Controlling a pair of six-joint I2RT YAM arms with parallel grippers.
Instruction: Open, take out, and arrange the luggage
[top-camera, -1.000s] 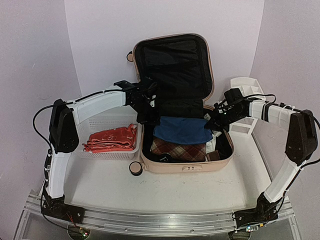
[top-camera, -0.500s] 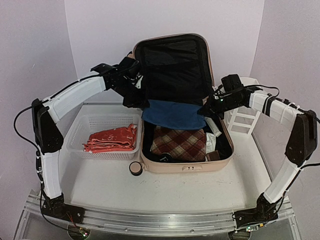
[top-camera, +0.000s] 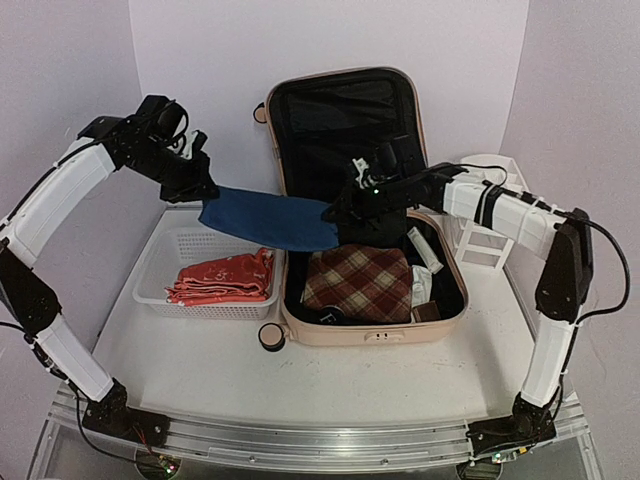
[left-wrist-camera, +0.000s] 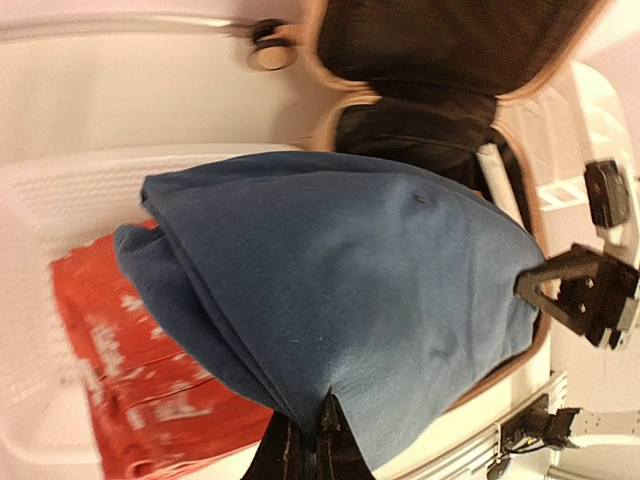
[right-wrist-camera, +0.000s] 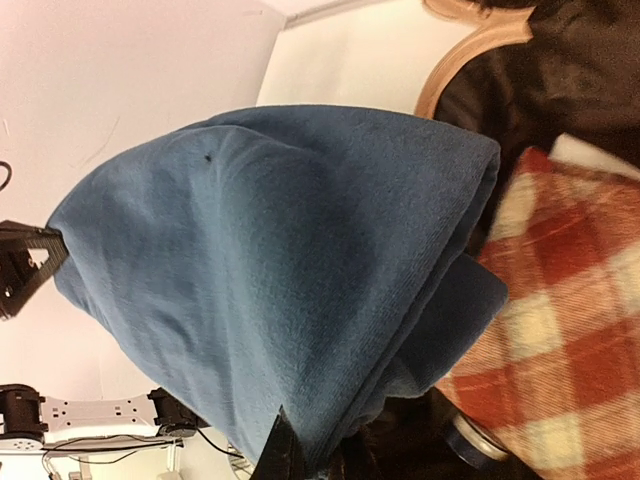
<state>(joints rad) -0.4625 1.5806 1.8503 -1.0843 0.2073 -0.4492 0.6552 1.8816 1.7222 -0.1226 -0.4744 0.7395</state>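
Our left claw (top-camera: 207, 192) and right claw (top-camera: 335, 212) each clamp an end of the blue cloth (top-camera: 265, 222), stretched in the air over the white basket (top-camera: 150, 265) and the open luggage (top-camera: 400, 331).

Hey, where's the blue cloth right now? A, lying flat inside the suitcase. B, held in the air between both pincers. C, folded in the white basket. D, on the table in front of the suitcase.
B: the blue cloth hangs stretched between the left pincer and the right pincer, both shut on it, over the far side of the white basket and the left rim of the luggage.
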